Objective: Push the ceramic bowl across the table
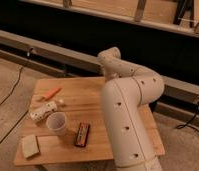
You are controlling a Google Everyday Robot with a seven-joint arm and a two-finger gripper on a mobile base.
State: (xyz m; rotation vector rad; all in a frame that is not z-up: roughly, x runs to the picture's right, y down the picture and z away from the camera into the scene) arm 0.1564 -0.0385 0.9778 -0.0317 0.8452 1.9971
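The ceramic bowl [56, 122], a small white cup-like vessel, stands upright on the front left part of the light wooden table [88, 102]. My white arm [125, 107] rises over the table's right half, with its top joint bent back over the far edge. My gripper is not in view; the arm's bulk hides whatever lies past that joint. Nothing touches the bowl.
A white cylinder with dark spots [43, 112] lies just left of and behind the bowl. An orange stick [52, 93] and a small white bit [60, 102] lie further back. A dark rectangular item [83, 134] lies right of the bowl, and a pale sponge-like square [29, 146] is at the front left corner. A cable [10, 87] runs on the floor at left.
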